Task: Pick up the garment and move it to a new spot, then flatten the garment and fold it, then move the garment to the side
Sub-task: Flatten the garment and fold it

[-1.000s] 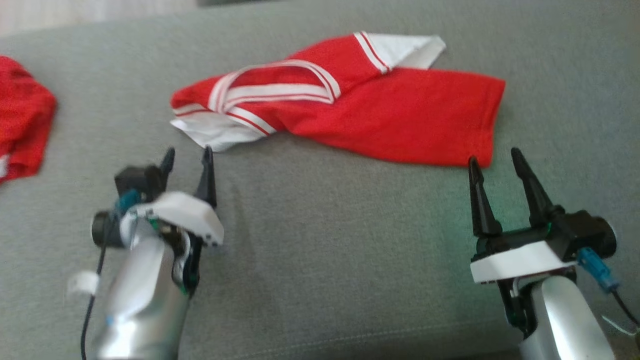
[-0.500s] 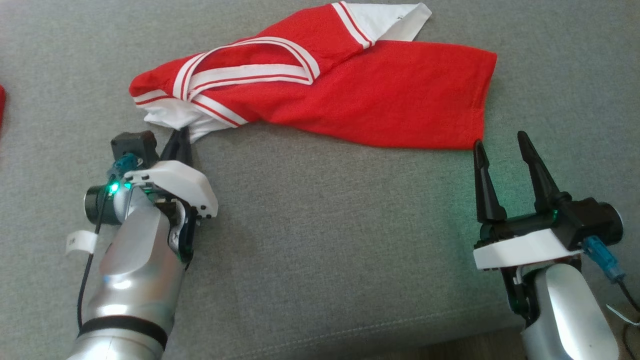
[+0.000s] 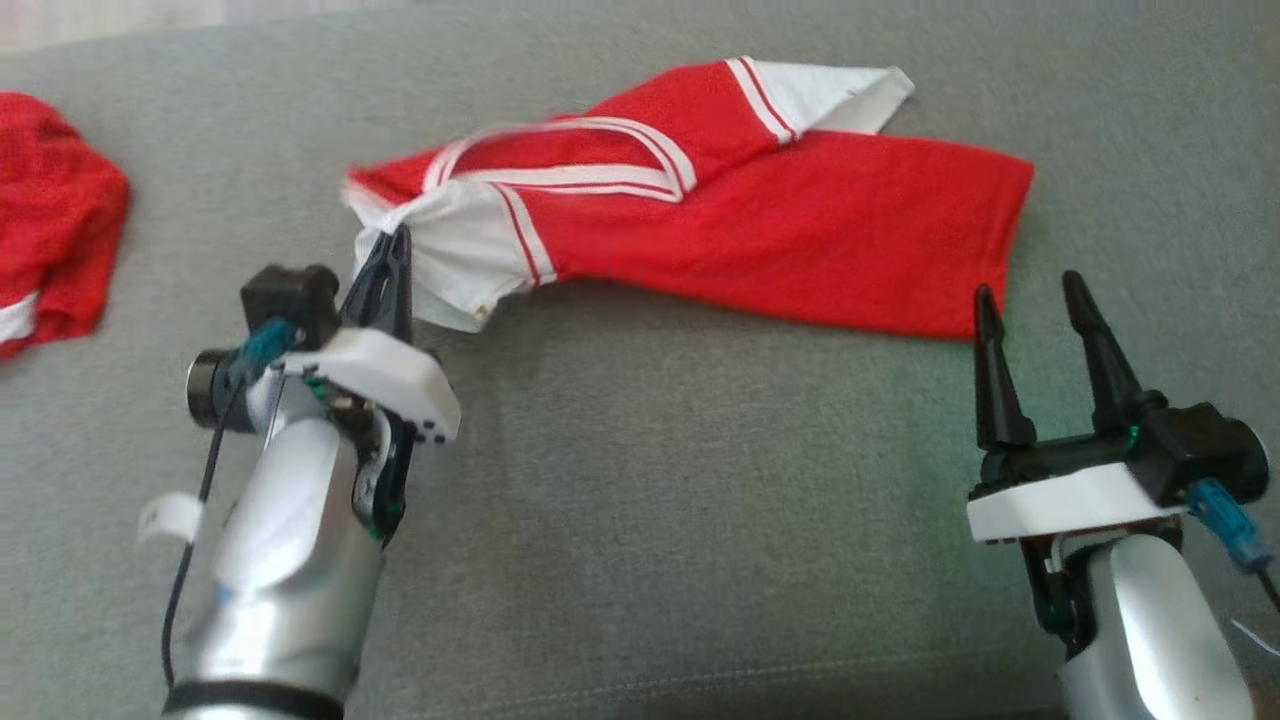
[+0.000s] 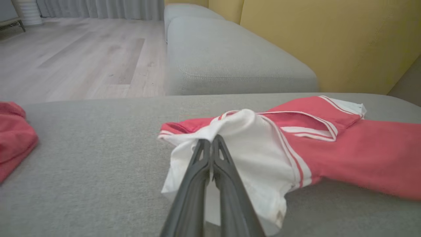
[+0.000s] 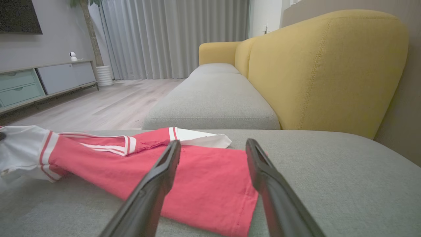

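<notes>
Garment [image 3: 760,230]: red top w/ white sleeves & red-white striped trim, lying across the upper middle of the head view on the grey cushion [image 3: 640,500]. It runs from upper left of ctr out to the upper right. Body is mostly flat but rumpled. One sleeve is folded over at the top edge, and the neck band makes a loop left of ctr.

The left gripper [image 3: 392,255] sits left of ctr in the head view, arm coming up from the lower left. Its jaws are pressed together on the white sleeve [image 3: 460,250] at the garment's left end. In the left wrist view the two fingers meet w/ no gap at the gripper [image 4: 210,141]. White cloth is bunched over the tips, and a loose edge hangs down beside them at bottom ctr. The rest of the garment [image 4: 345,158] trails off to the right of that frame, on the cushion.

The right gripper [image 3: 1030,295] is at the lower right of the head view, jaws spread wide w/ nothing btwn them. Its tips are near the garment's lower right hem, not touching as far as can be seen. In the right wrist view the hem corner [image 5: 243,214] shows btwn the fingers, lower ctr.

A second red cloth [image 3: 50,240] is crumpled at the far left edge of the head view, well apart from the garment. A yellow backrest [image 5: 322,69] is at the right of the right wrist view, w/ wood floor [image 5: 108,105] & curtains [image 5: 171,36] at the upper left.
</notes>
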Tool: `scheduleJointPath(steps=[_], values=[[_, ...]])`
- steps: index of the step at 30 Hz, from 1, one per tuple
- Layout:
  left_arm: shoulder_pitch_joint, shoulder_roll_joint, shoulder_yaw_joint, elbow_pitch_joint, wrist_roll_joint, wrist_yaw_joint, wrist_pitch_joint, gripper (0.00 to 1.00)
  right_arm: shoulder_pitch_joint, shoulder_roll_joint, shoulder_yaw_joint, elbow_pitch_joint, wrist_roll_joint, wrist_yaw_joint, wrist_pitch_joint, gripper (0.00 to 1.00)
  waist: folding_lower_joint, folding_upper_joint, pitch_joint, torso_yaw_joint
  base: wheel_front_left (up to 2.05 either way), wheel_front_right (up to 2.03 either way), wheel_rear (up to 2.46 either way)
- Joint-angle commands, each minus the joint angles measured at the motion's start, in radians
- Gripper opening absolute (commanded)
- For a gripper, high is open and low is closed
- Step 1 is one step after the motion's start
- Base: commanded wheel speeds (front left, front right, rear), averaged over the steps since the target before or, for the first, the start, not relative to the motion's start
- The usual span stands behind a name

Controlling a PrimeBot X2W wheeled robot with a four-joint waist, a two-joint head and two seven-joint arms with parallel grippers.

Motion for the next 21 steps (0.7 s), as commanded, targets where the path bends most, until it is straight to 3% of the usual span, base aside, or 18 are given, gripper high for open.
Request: scheduleJointPath(steps=[1,8,15,21], values=[[0.033,0.039,0.023,-0.096,0.011,-0.001,-0.006,0.00,0.004,-0.004,0.010,-0.028,0.001,0.008,-0.011,1.00,0.0001,0.0000,-0.033,0.031,0.00,0.00,0.00],[0.202,0.067,0.024,-0.294,0.012,0.009,-0.003,0.00,0.029,-0.004,-0.029,-0.024,-0.004,0.008,-0.011,1.00,0.0001,0.0000,-0.068,0.067,0.00,0.00,0.00],[0.407,0.072,0.028,-0.495,-0.016,0.050,0.065,0.00,0.056,-0.004,-0.097,-0.020,-0.026,0.008,-0.011,1.00,0.0001,0.0000,-0.081,0.086,0.00,0.00,0.00],[0.508,0.056,0.037,-0.543,-0.067,0.070,0.101,0.00,0.062,-0.004,-0.126,-0.016,-0.044,0.008,-0.011,1.00,0.0001,0.0000,-0.080,0.084,0.00,0.00,0.00]])
